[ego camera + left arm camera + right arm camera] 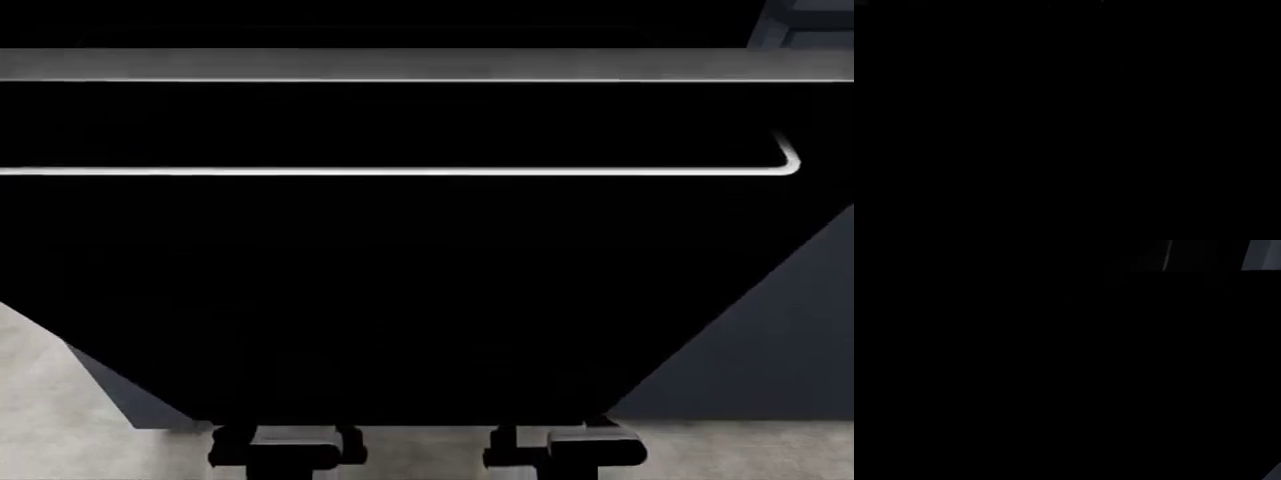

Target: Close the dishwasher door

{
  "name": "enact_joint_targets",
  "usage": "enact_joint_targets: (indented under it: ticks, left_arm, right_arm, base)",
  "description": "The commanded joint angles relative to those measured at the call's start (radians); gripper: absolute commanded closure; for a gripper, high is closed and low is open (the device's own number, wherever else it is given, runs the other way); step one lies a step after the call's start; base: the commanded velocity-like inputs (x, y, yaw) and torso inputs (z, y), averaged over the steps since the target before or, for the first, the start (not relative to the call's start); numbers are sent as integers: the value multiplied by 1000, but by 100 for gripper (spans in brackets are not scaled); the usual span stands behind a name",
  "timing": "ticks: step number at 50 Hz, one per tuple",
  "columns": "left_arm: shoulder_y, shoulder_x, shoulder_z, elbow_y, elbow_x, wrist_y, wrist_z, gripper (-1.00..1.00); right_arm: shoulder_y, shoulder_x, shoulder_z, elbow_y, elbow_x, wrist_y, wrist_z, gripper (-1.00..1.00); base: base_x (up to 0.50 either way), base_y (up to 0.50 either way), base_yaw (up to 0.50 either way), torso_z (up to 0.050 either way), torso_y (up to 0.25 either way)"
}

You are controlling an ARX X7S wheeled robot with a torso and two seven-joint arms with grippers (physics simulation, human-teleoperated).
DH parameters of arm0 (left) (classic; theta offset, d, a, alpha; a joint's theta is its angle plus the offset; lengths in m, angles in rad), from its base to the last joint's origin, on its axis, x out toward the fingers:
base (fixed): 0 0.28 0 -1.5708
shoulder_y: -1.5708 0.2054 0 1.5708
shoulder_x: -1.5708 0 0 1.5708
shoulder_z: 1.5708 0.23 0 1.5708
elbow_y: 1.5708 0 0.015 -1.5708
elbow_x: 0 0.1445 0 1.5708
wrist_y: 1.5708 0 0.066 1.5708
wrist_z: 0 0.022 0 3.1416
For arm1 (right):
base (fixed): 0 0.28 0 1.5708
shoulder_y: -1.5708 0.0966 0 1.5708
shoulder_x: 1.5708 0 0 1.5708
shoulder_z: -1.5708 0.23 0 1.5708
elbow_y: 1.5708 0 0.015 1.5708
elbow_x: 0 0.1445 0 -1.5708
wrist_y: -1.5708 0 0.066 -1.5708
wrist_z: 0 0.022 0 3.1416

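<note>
The dishwasher door [400, 280] fills most of the head view with its plain black outer face. A thin pale bar handle [400, 171] runs across it near the top. Below the door's lower edge, the end of my left arm [287, 445] and the end of my right arm [567, 445] poke out side by side, close against the panel. The fingers of both grippers are hidden. The left wrist view is entirely black. The right wrist view is black too, apart from a grey-blue patch at the top right corner with a faint line near it, and a small sliver [1261, 255] at the bottom right corner.
A grey strip [400, 65] runs across above the door. Navy cabinet fronts [787, 340] flank the door on the right, with a sliver on the left [120, 395]. Pale floor [40, 400] shows at the lower left and along the bottom.
</note>
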Motion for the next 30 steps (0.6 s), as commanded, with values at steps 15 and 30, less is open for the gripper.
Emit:
enact_joint_targets:
  ticks: [15,30]
  left_arm:
    - [37,-21,22,341,-21,-225,-17,-100]
    - [66,-45,38,506,-41,-344,-26,-100]
  right_arm:
    - [-2,23,-51,-361,-37,212,20,-100]
    - [-17,47,-70,-520,-46,329,31,-100]
  base:
    - [0,0,0,0,5]
    - [0,0,0,0,4]
